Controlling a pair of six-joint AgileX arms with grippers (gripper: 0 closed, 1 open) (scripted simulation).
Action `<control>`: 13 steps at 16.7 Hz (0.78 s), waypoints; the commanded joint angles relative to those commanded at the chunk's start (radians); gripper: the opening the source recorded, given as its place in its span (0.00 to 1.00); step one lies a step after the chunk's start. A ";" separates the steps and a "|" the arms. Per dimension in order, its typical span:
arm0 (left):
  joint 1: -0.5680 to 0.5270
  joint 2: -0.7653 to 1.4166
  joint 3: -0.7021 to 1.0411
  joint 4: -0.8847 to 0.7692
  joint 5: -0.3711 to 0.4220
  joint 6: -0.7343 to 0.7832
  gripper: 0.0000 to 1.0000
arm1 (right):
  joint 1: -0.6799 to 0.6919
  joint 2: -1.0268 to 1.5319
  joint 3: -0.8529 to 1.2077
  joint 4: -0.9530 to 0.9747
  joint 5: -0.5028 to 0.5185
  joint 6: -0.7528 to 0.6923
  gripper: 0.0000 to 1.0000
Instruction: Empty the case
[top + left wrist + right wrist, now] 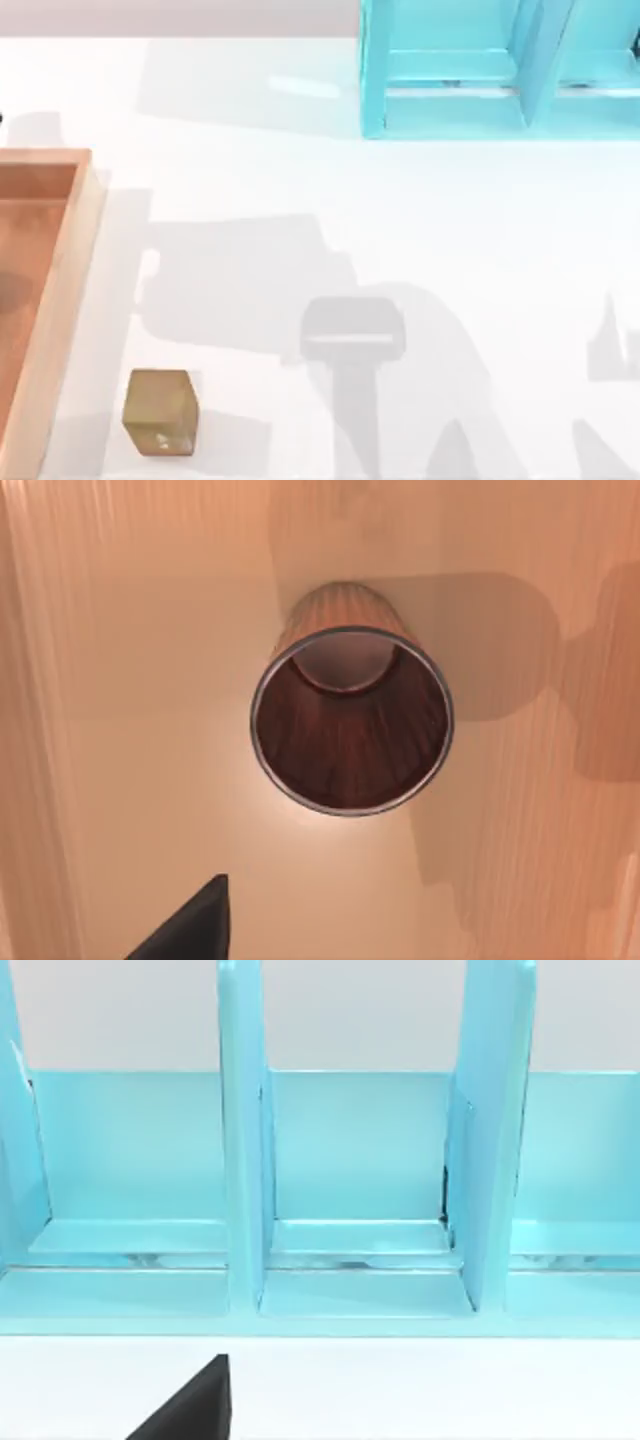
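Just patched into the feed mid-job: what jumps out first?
A wooden cup stands upright on the orange-brown floor of the case at the table's left edge, seen straight down its mouth from the left wrist. A turquoise shelf fills the far right, and a tan cube sits just outside the case.

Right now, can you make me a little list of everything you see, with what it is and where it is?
case: large shallow orange-brown wooden tray with tan rims, at the table's left edge
inside the case: upright wooden cup with a metal rim and dark inside, seen from above in the left wrist view
cube: small tan cube, on the white table beside the case, not touching it
shelf: turquoise shelf unit at the far side, compartments open
left hand: a dark fingertip above the case floor
right hand: a dark fingertip facing the shelf
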 joint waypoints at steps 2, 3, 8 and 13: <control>0.005 0.000 -0.024 0.022 0.000 0.003 1.00 | 0.000 0.000 0.000 0.000 0.000 0.000 1.00; 0.007 0.000 -0.044 0.041 0.000 0.005 1.00 | 0.000 0.000 0.000 0.000 0.000 0.000 1.00; 0.017 0.018 -0.180 0.194 0.000 0.013 1.00 | 0.000 0.000 0.000 0.000 0.000 0.000 1.00; 0.010 0.059 -0.299 0.355 0.001 0.008 1.00 | 0.000 0.000 0.000 0.000 0.000 0.000 1.00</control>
